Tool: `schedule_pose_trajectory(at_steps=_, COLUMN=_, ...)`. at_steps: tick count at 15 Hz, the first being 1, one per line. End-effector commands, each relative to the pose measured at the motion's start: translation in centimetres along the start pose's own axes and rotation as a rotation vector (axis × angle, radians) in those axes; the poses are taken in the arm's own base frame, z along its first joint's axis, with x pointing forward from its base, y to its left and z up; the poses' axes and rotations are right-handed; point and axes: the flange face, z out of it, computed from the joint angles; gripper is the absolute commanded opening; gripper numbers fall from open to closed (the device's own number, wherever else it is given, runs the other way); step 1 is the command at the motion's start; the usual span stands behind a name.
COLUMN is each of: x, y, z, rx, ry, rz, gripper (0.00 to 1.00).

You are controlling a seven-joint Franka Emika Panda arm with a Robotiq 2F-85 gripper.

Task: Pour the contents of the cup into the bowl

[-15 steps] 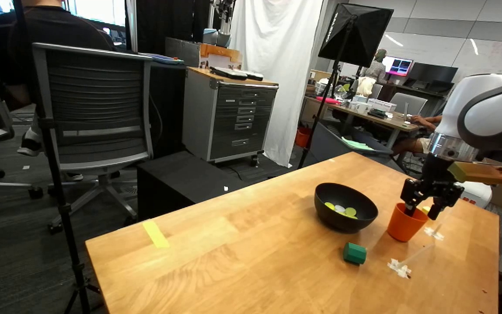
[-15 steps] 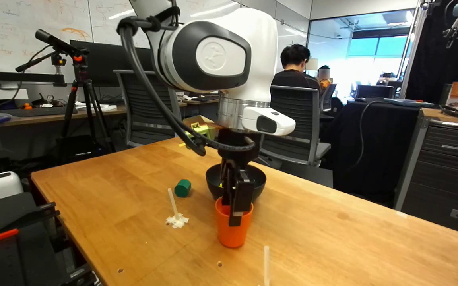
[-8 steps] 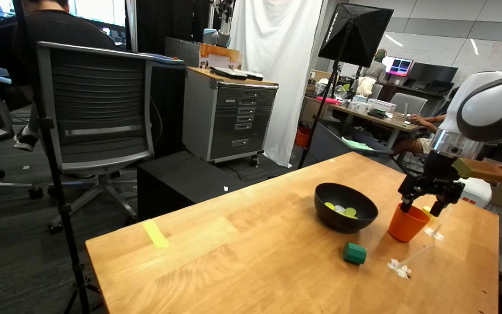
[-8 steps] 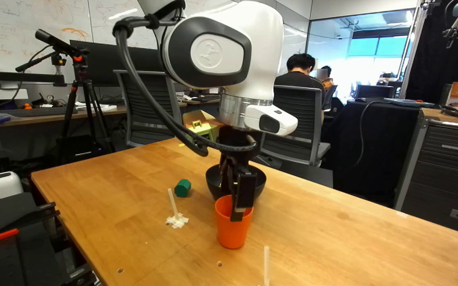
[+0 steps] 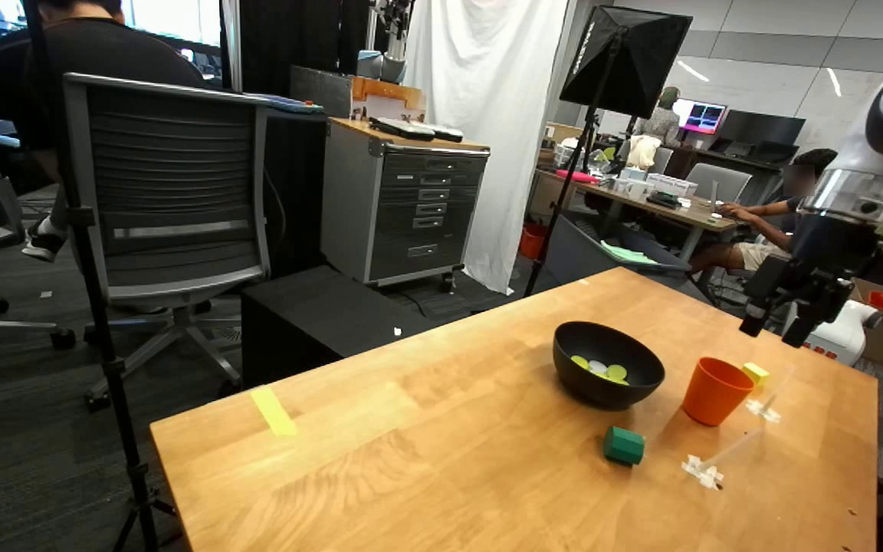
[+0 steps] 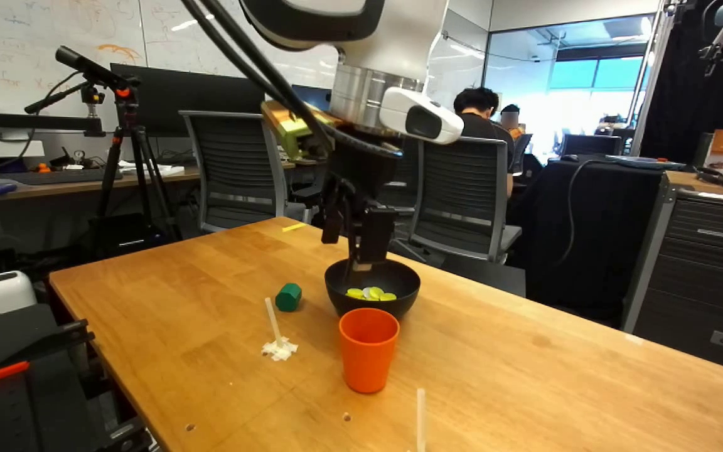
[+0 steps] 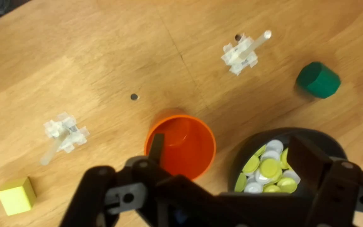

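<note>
The orange-red cup [image 5: 717, 400] stands upright on the table, also in an exterior view [image 6: 368, 363]. In the wrist view the inside of the cup [image 7: 194, 145] shows no bits. The black bowl [image 5: 585, 385] stands beside the cup; it also shows in an exterior view [image 6: 409, 290] and the wrist view [image 7: 325, 140]. The contents, yellow-green round bits [image 7: 269, 167] mixed with whitish ones, lie in the bowl, partly hidden by a finger in the wrist view. My gripper [image 5: 775, 330] is open and empty, raised above the cup and touching nothing, also in an exterior view [image 6: 350, 248].
A green block [image 5: 624, 446] lies near the bowl and cup. A yellow block [image 7: 17, 196] is behind the cup. Two thin clear sticks stand up from white tape patches [image 7: 239, 55] [image 7: 66, 132] near the cup. A white appliance [image 5: 840, 333] stands beyond the table edge.
My gripper was open with one finger inside the cup and the other outside. It has risen off the cup and moved back. The cup stayed upright in place; bowl and bits are unchanged.
</note>
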Motion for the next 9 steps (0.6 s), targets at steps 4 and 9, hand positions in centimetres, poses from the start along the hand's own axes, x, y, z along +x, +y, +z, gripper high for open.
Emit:
schedule_pose_trajectory(at_steps=4, x=-6.1, y=-1.5, z=-2.7, rx=-0.057, ry=-0.186, rz=-0.13, gripper=1.0)
schedule_pose_trajectory(at_steps=9, x=-4.6, y=-1.2, z=-1.3, rx=-0.042, ry=-0.174, rz=-0.101, gripper=1.0)
